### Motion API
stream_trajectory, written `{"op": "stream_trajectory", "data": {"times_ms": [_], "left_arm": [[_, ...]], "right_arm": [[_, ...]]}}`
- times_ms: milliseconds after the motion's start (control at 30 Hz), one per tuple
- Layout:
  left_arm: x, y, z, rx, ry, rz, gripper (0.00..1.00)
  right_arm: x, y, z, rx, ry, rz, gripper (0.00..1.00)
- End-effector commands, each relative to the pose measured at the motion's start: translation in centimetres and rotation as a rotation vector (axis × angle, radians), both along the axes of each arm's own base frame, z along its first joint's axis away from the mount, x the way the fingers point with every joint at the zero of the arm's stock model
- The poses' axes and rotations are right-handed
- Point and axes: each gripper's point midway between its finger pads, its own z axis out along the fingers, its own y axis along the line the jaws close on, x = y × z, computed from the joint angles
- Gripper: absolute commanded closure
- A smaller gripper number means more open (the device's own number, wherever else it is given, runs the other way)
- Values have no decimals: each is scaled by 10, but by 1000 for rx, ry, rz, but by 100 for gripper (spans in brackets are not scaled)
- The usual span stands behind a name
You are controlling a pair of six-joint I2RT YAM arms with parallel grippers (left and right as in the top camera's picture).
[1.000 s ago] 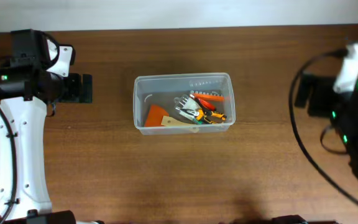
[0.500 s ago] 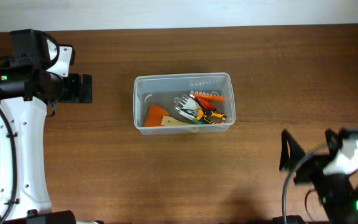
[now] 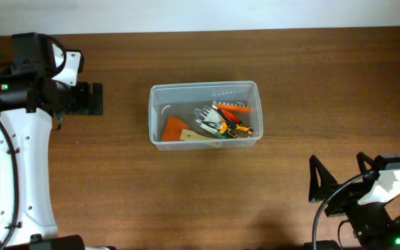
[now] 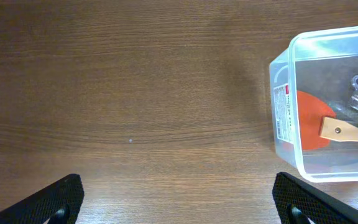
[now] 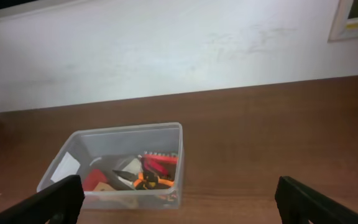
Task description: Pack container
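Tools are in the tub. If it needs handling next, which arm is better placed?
Probably the left. The left gripper sits open just off the left end of the container, level with it. The right gripper, also open, sits toward the front right, clearly farther off.

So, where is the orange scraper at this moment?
In the overhead view, the orange scraper lies inside the container, in its left half, with the pile of other tools to its right.
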Motion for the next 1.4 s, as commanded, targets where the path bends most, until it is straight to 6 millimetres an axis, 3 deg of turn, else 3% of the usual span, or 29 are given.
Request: {"op": "stream_trajectory", "data": {"times_ms": [0, 200, 367, 500, 567, 733, 933, 1267, 1367], "left_arm": [[2, 1, 3, -4, -11, 5, 1], [2, 1, 3, -4, -11, 6, 1], [2, 1, 3, -4, -12, 5, 1], [2, 1, 3, -4, -11, 5, 1], [2, 1, 3, -4, -11, 6, 1], [2, 1, 3, -4, -11, 5, 1], [2, 1, 3, -4, -11, 5, 1], [2, 1, 3, -4, -11, 5, 1], [2, 1, 3, -4, -11, 5, 1]], "right_arm": [[1, -13, -1, -26, -2, -68, 1], [-4, -24, 2, -33, -25, -134, 1], [-40, -38, -1, -31, -156, -229, 1], [-43, -45, -10, -36, -219, -269, 1], [-39, -46, -16, -35, -256, -279, 1], [0, -47, -21, -24, -387, -262, 1], [28, -42, -31, -6, -541, -232, 1], [48, -46, -74, -3, -580, -251, 1], [49, -46, -79, -1, -600, -250, 1]]}}
